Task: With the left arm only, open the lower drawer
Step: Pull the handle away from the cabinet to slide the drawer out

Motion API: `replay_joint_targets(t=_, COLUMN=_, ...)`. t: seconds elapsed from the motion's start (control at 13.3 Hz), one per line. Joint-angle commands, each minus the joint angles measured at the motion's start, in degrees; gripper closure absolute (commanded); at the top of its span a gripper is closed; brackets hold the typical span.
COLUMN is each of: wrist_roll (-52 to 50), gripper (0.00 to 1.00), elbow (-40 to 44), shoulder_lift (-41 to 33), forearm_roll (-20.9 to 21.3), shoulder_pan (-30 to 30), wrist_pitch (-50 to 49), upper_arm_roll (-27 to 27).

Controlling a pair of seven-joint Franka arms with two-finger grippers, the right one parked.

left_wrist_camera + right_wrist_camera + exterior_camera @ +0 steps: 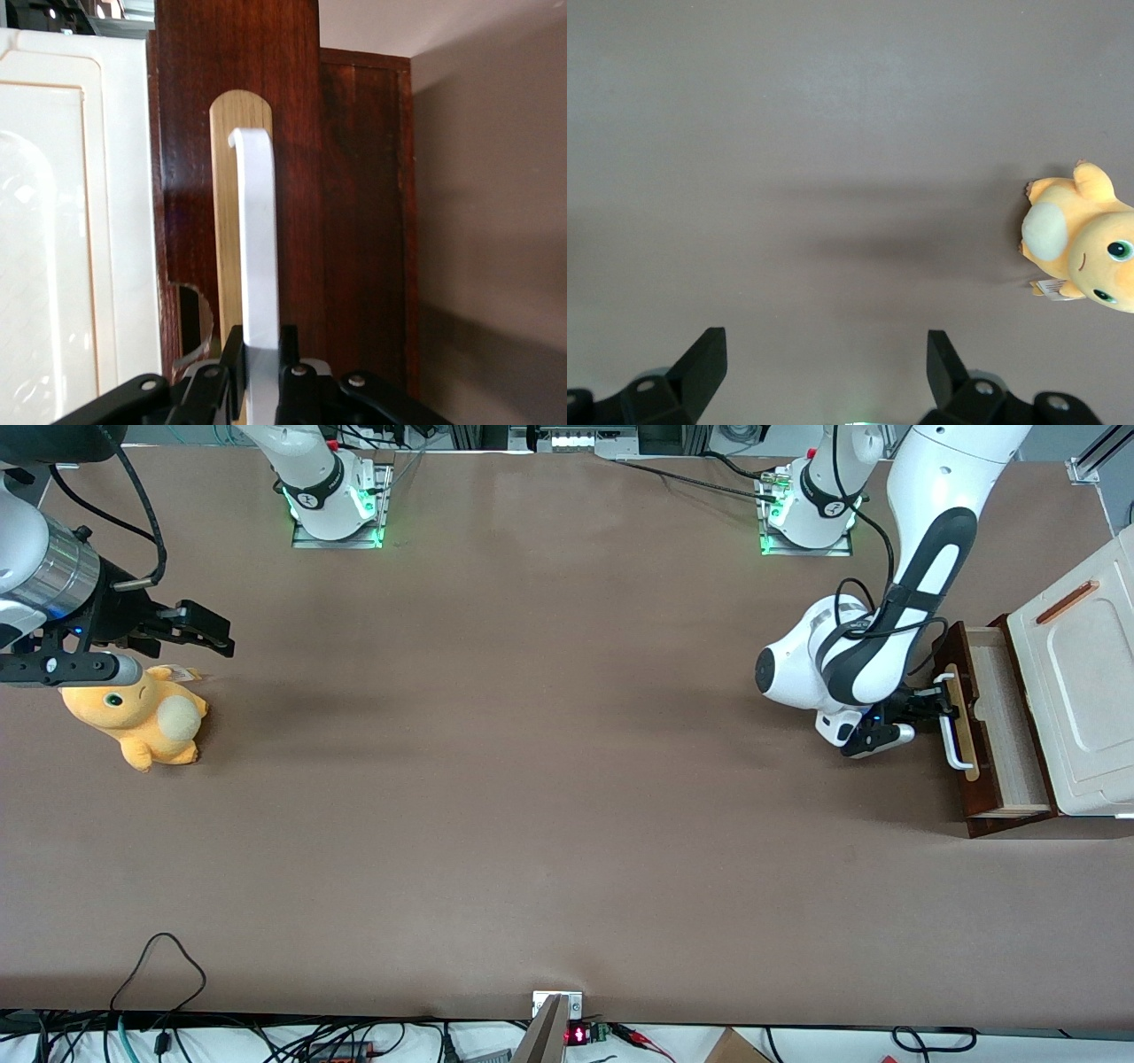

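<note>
Front view. A matte brown table [532, 779] fills the frame. At the right edge stands a cabinet with a glossy white moulded top [1085, 682] carrying a thin copper-coloured bar [1067, 601]. The lower drawer [1001, 722], dark reddish-brown wood with a pale ribbed interior, stands pulled part-way out from under that top. On its front, a white U-shaped bar handle [950, 726] sits on a rounded pale wood strip [966, 731]. The left arm [886, 629], glossy white with black inlays and bulbous joints, descends from the upper right. Its small black gripper [932, 707] meets the handle at the end farther from the front camera, directly in front of the drawer. At the left edge of the frame lies a soft orange plush toy [146, 722] with a cream belly.

Left wrist view. The gripper [261, 376] has its two black fingers [232, 363] closed narrowly around the smooth white handle [257, 239], one finger pressing each side of the bar. The pale strip [228, 212] and the dark grained drawer front [292, 133] lie just past the bar.

Right wrist view. The plush toy [1081, 235] lies at the right edge of the frame on the bare brown table [788, 177].
</note>
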Motion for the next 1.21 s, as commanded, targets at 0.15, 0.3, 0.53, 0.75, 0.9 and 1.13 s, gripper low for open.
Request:
replay_joint_targets(t=0.15, wrist_roll=0.75, gripper=1.0, elbow=0.12, shoulder_lift=-1.94, forearm_roll=-5.5, shoulder_pan=-1.89, wrist_pitch=-3.68, upper_arm_roll=-3.66)
replay_joint_targets(t=0.3, wrist_roll=1.01, gripper=0.79, elbow=0.12, shoulder_lift=-1.94, forearm_roll=-5.5, shoulder_pan=-1.89, wrist_pitch=-3.68, upper_arm_roll=-3.57)
replay_joint_targets(t=0.53, wrist_roll=1.8, gripper=0.0, elbow=0.21, shoulder_lift=-3.08, forearm_roll=-6.46, shoulder_pan=-1.8, wrist_pitch=-3.59, upper_arm_roll=-3.66)
replay_joint_targets(t=0.75, wrist_roll=1.89, gripper=0.0, elbow=3.45, shoulder_lift=-5.09, forearm_roll=-13.38, shoulder_pan=-1.71, wrist_pitch=-2.89, upper_arm_roll=-3.66)
replay_joint_targets(t=0.9, wrist_roll=2.24, gripper=0.0, elbow=8.09, shoulder_lift=-7.9, forearm_roll=-21.8, shoulder_pan=-1.8, wrist_pitch=-2.1, upper_arm_roll=-3.75)
replay_joint_targets(t=1.13, wrist_roll=13.0, gripper=0.0, elbow=17.49, shoulder_lift=-11.59, forearm_roll=-34.03, shoulder_pan=-1.8, wrist_pitch=-2.27, upper_arm_roll=-3.75)
